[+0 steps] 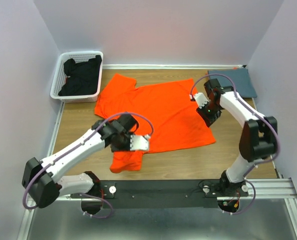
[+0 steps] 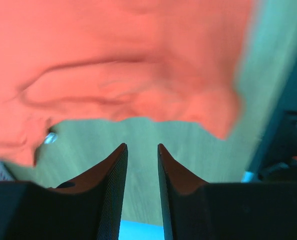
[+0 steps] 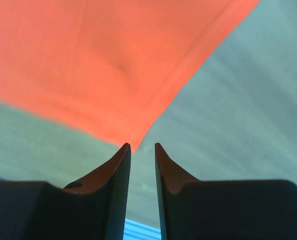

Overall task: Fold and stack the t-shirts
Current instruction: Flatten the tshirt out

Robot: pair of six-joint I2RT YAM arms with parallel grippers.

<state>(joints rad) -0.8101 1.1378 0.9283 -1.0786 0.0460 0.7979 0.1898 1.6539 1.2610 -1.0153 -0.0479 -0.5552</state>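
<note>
The orange t-shirt lies spread mid-table; left gripper over its 7 o'clock sleeve and right gripper at its 3 o'clock corner hang slightly parted, empty, seemingly ready to pinch.

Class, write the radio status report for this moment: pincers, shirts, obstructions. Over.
Left pincer open, empty, at edge of orange t-shirt. Right pincer open, empty, at its corner. T-shirt spread, unfolded. Nothing blocking.
</note>
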